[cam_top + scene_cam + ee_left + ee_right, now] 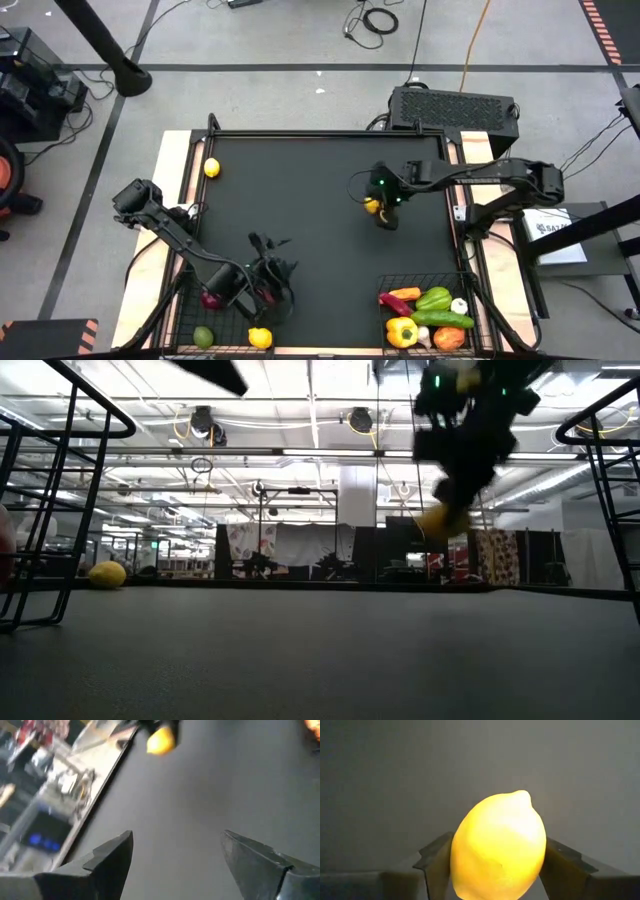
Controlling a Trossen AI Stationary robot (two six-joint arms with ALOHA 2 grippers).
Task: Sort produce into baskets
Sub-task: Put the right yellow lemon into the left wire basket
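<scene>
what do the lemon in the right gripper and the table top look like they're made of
Lemon, between the right gripper's fingers: smooth, slightly glossy yellow skin with no visible pores, so possibly plastic, though real fruit cannot be ruled out. Table top: flat matte black, no glare, likely a mat or coated board.

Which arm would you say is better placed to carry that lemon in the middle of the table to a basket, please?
Right. The right gripper already has the lemon between its fingers, lifted off the table, while the left gripper hangs open and empty over the left basket.

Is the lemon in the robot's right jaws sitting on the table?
No, in the low view the lemon hangs well above the table, in the right gripper.
</scene>
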